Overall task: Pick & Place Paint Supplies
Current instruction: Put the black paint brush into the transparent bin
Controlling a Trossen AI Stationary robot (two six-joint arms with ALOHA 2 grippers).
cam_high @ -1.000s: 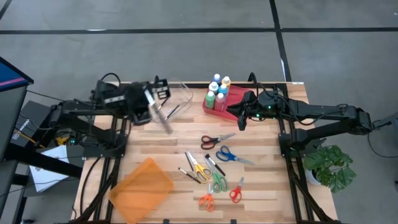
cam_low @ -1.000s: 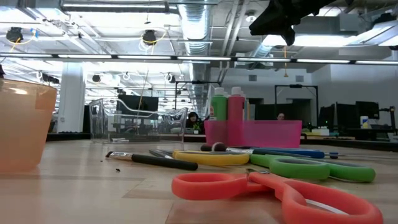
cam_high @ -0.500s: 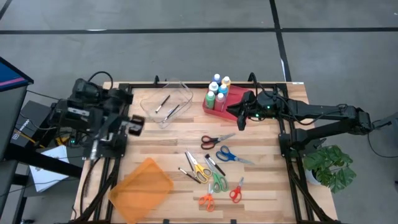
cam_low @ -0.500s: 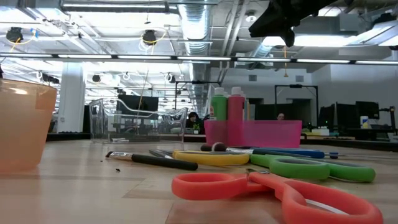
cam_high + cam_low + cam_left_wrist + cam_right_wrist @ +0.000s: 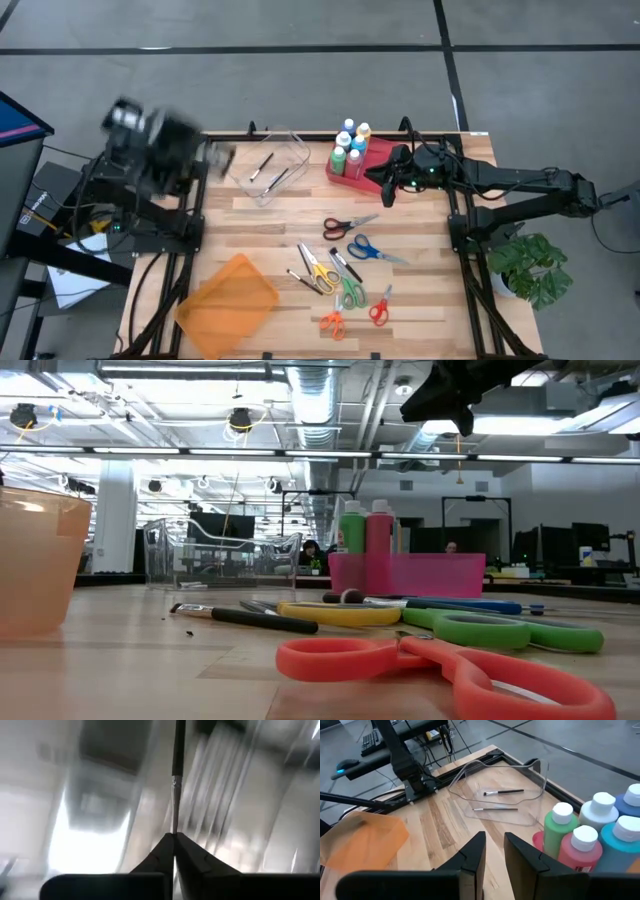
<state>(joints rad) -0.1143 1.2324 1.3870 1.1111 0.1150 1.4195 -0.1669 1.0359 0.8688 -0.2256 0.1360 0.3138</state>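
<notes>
- Dark left gripper (image 5: 174, 851), off the bench's (image 5: 420, 300) left edge, is pinched on a thin paintbrush (image 5: 176, 775) pointing straight out past its fingertips.
- Clear tray (image 5: 272, 166) holds two brushes.
- Paint bottles (image 5: 350, 148) stand upright, caps up, in the pink bin (image 5: 340, 176).
- Right gripper (image 5: 388, 188), slightly spread and empty, hangs just beside that bin.

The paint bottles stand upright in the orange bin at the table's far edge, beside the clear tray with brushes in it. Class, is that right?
Not quite. The paint bottles stand upright in a pink bin, not the orange bin, which lies near the front. The high view shows this. The clear tray with brushes is indeed beside them.
</notes>
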